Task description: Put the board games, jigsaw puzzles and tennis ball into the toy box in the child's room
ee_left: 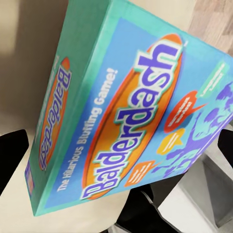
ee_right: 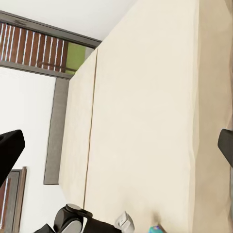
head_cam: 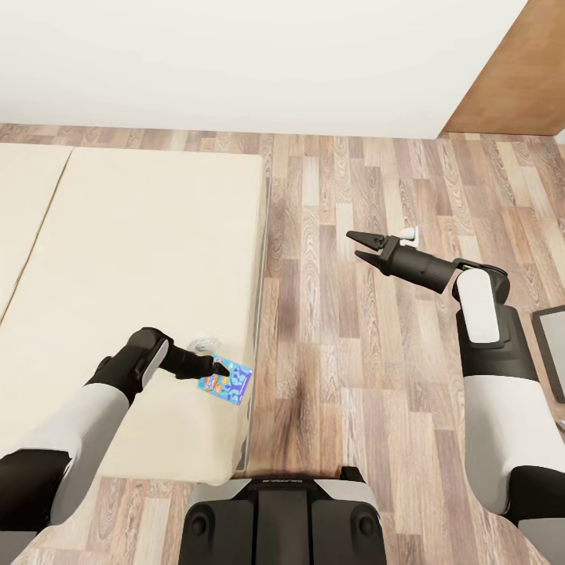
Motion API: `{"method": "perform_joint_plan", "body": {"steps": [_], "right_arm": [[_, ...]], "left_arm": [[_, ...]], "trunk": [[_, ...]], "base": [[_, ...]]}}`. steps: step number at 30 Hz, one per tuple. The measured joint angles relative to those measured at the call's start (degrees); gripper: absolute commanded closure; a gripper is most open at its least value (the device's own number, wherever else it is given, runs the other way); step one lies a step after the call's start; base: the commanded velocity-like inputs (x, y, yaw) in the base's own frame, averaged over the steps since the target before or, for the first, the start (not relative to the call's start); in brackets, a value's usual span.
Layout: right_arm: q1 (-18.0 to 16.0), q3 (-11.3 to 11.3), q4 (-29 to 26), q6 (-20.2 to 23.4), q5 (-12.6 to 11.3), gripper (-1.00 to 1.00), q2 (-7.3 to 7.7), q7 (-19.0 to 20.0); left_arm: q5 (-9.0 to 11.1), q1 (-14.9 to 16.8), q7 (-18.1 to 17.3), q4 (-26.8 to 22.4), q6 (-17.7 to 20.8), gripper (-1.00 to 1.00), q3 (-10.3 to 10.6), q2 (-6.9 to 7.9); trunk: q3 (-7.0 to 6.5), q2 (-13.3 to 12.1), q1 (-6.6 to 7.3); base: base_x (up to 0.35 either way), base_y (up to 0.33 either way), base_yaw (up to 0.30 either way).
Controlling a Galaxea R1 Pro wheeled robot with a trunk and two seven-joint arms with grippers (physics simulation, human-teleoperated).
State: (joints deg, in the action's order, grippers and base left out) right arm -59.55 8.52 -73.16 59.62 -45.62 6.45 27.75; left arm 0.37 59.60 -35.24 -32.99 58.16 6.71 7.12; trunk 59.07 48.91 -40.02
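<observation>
A small blue board game [head_cam: 232,387] with "Balderdash" lettering lies at the near right edge of the beige bed [head_cam: 141,251], one corner over the side. My left gripper [head_cam: 222,367] is right on it and open. In the left wrist view the board game [ee_left: 131,121] spans the space between the two dark fingertips [ee_left: 12,160], which stand wide apart at either side of it. My right gripper [head_cam: 358,245] hangs open and empty over the wood floor, right of the bed. The right wrist view looks across the bed [ee_right: 145,121] to a corner of the board game [ee_right: 156,228].
Wood-plank floor [head_cam: 353,377] runs along the bed's right side to a white wall [head_cam: 235,63]. A brown wooden panel [head_cam: 510,71] stands at the far right. A grey-framed object [head_cam: 553,345] shows at the right edge. A grey-framed window [ee_right: 43,48] lies beyond the bed.
</observation>
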Motion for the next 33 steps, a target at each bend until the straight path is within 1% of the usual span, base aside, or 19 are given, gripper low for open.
{"method": "perform_joint_plan", "body": {"steps": [5, 6, 15, 33], "right_arm": [[0.0, 0.0, 0.0, 0.0, 0.0, -1.0, -0.01, 0.0], [0.0, 0.0, -0.1, 0.0, 0.0, -1.0, -0.02, 0.0], [0.0, -0.1, 0.1, 0.0, -0.1, -1.0, -0.02, 0.0], [0.0, -0.1, 0.1, 0.0, -0.1, -1.0, -0.02, 0.0]], "left_arm": [[0.1, 0.0, 0.0, 0.0, 0.1, -1.0, 0.0, 0.01], [0.6, 0.0, 0.1, 0.0, -1.3, -1.0, 0.1, 0.02], [1.5, 0.1, -0.3, 0.0, -2.2, -1.0, -0.1, 0.02], [1.6, 0.1, -0.3, 0.0, -2.1, -1.0, -0.1, 0.01]], "trunk": [[0.0, 0.0, 0.0], [0.0, 0.0, 0.0], [0.0, 0.0, -0.01], [0.0, 0.0, 0.0]], "base": [[0.0, 0.0, 0.0], [0.0, 0.0, 0.0], [-0.045, 0.0, 0.0], [-0.003, 0.0, 0.0]]}}
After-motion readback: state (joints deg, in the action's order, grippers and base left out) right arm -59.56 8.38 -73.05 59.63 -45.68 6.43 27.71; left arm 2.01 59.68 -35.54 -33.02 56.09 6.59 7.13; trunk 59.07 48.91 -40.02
